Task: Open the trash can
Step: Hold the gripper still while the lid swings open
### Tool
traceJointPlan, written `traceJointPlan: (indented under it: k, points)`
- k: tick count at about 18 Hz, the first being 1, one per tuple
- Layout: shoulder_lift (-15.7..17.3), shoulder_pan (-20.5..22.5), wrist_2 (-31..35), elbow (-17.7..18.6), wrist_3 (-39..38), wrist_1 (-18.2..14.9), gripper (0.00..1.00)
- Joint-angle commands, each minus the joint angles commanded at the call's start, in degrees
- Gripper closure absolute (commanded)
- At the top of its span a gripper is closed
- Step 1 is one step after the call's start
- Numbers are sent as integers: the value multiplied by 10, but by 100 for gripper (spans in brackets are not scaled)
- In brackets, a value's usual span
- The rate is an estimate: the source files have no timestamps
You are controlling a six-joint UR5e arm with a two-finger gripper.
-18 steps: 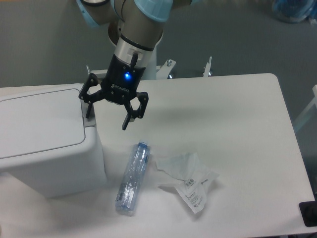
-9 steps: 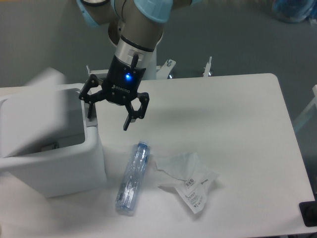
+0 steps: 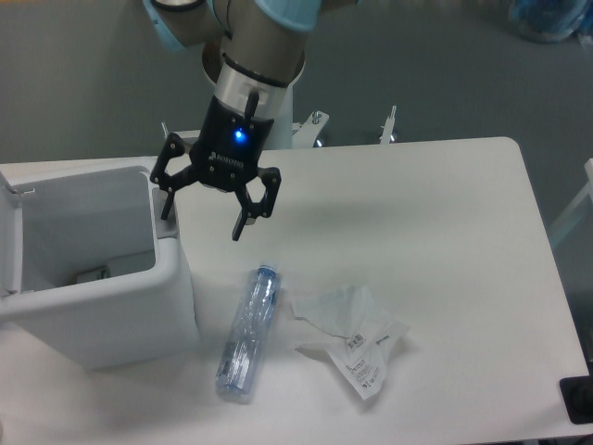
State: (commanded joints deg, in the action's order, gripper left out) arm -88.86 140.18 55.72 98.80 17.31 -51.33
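Note:
The trash can [image 3: 120, 311] is a large white boxy bin at the left of the table. Its lid [image 3: 7, 236] stands swung up at the far left edge, and the hollow inside shows with a small object at the bottom. My gripper [image 3: 204, 215] is open and empty, hanging over the bin's right rim. Its left finger [image 3: 168, 199] is at the small grey push tab at the bin's right edge; whether it touches is unclear. Its right finger points down over the table.
A clear plastic bottle [image 3: 247, 331] lies on the white table [image 3: 445, 222] just right of the bin. A crumpled clear plastic wrapper [image 3: 352, 336] with a label lies right of the bottle. A black object [image 3: 576, 400] sits at the lower right corner.
The bin's lid went from flat and shut to fully swung up at the left. The gripper stayed almost where it was, rising slightly.

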Motion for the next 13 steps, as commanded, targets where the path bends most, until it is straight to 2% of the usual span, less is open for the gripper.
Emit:
traceJointPlan:
  k: [4, 5, 9, 13]
  points:
    - [-6, 30, 4, -52, 0, 0, 0]
    - [-8, 36, 23, -61, 0, -1, 0]
    - [-12, 41, 156, -71, 27, -1, 0]
    - [-17, 55, 210, -65, 73, -6, 0]
